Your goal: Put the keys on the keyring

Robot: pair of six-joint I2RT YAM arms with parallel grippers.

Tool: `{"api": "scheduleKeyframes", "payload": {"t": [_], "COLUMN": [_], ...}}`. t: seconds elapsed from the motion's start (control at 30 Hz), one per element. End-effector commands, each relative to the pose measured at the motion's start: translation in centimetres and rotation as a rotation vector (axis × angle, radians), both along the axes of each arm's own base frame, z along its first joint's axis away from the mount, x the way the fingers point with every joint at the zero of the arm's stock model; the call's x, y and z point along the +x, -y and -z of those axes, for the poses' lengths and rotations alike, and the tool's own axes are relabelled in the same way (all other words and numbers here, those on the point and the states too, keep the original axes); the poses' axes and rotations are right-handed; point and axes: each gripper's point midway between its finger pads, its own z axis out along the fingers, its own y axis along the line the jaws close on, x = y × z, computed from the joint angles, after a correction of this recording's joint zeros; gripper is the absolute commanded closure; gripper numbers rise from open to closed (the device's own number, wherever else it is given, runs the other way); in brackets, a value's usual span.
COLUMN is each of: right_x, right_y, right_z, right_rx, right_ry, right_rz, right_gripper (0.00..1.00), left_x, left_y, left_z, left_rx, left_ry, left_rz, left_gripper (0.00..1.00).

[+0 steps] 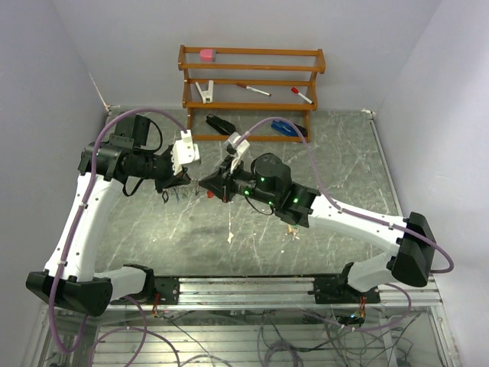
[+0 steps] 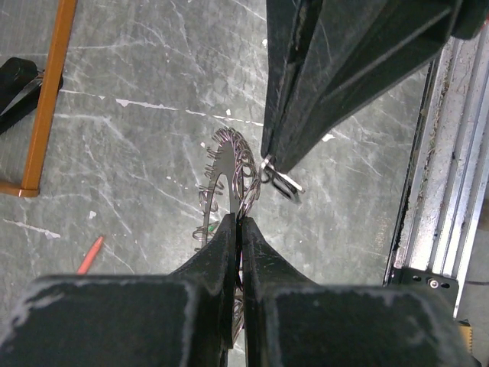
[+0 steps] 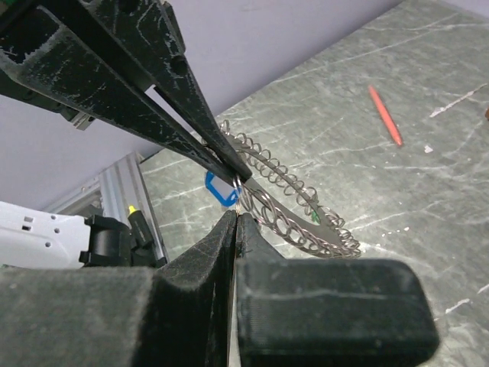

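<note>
The left claw comes in from the left of the keyring and is pinched fully shut on the hoop's thin wire. It holds the hoop edge-on in mid-air, above the surface and roughly midway between the two arms. Held this way, I judge, the hoop is steady and its wire is offered to the other arm. Coiled wire runs as a curly fringe along the hoop. A blue tag shows just behind the hoop in the right wrist view.

Just right of the left claw's grip, the right claw is also closed tight, its tips touching the hoop. A small wire loop sticks out of its tips. It is probably the eye of a key being worked onto the wire, but I cannot tell whether it is on yet. The two grips sit close together, likely to keep the wire from flexing.

Beyond the keyring, a red pen lies apart on the surface.
</note>
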Motion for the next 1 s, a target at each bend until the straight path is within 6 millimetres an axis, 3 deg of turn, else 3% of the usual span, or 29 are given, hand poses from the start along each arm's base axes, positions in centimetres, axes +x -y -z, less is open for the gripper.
{"api": "scheduleKeyframes", "payload": {"t": [0.0, 0.4, 0.97], "right_x": [-0.5, -0.3, 0.9], "right_y": [-1.2, -2.9, -2.3], "right_z": [-2.3, -2.1, -1.6], "right_rx": [0.06, 0.054, 0.025], "right_ry": [0.029, 0.04, 0.04], "right_rz": [-0.031, -0.048, 0.03], "right_gripper": [1.0, 1.0, 1.0], "left_x": [0.4, 0.0, -0.4], "left_y": [0.2, 0.6, 0.9], "left_z": [-0.6, -1.2, -2.0], "left_rx": [-0.006, -0.022, -0.037], "left_ry": [0.051, 0.053, 0.061], "left_rz": [0.011, 0.031, 0.046], "left_gripper": [0.93, 0.93, 0.93]}}
